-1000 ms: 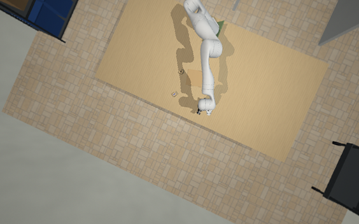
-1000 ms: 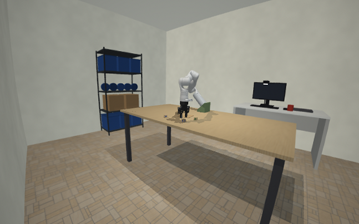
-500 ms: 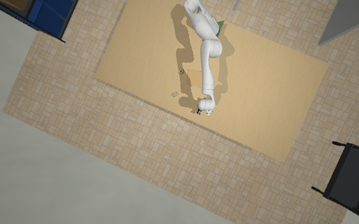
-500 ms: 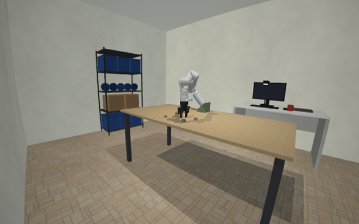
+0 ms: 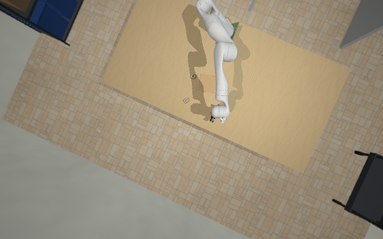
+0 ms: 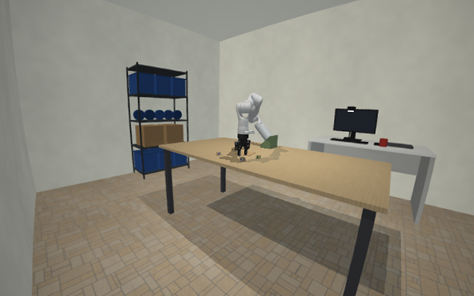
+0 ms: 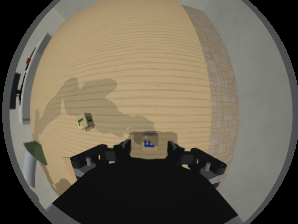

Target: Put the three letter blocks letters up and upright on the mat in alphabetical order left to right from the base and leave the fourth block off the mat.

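My gripper (image 5: 217, 118) hangs near the table's front edge, just past the tan mat (image 5: 208, 83). In the wrist view its fingers stand partly open on either side of a wooden block with a blue letter (image 7: 149, 143), without closing on it. In the side view the gripper (image 6: 242, 151) is just above this block (image 6: 242, 159). A block with a green mark (image 7: 87, 121) lies to one side and also shows in the side view (image 6: 258, 156). Two more blocks (image 5: 193, 76) (image 5: 185, 100) lie left of the mat. The blue letter looks like an F; the others are too small to read.
The arm stretches over the mat and hides part of it. A green wedge (image 6: 269, 141) stands by the robot's base. The table's front edge (image 5: 198, 127) is close to the gripper. A shelf, a desk and a chair stand away from the table.
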### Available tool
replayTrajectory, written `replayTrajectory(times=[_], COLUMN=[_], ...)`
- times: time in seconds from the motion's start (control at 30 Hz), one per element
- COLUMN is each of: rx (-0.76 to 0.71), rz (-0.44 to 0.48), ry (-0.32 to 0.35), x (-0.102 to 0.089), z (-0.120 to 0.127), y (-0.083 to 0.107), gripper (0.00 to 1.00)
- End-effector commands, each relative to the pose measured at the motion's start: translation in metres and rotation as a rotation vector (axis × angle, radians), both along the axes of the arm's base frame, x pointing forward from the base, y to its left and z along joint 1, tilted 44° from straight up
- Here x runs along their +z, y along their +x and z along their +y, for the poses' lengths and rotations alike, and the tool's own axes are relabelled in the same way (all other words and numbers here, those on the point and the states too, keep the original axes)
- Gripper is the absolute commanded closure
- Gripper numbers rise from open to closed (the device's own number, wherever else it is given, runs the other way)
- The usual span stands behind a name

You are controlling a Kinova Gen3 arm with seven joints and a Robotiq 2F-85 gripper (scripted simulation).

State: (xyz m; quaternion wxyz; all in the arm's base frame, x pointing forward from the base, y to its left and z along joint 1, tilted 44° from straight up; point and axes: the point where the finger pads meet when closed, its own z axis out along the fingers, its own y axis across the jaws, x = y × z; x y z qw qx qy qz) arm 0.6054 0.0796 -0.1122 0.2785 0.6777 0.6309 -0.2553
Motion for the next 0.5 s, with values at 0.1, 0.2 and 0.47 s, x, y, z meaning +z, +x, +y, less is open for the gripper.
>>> replayTrajectory(times=[0.1,0.2,0.47], rx=[0.002,0.002,0.002], rz=[-0.002,-0.002,-0.002], ry=[0.001,0.001,0.001], x=[0.000,-0.001,-0.012], z=[0.001,-0.001,-0.011], y=[0.001,0.001,0.001], gripper=[0.33,0.33,0.33])
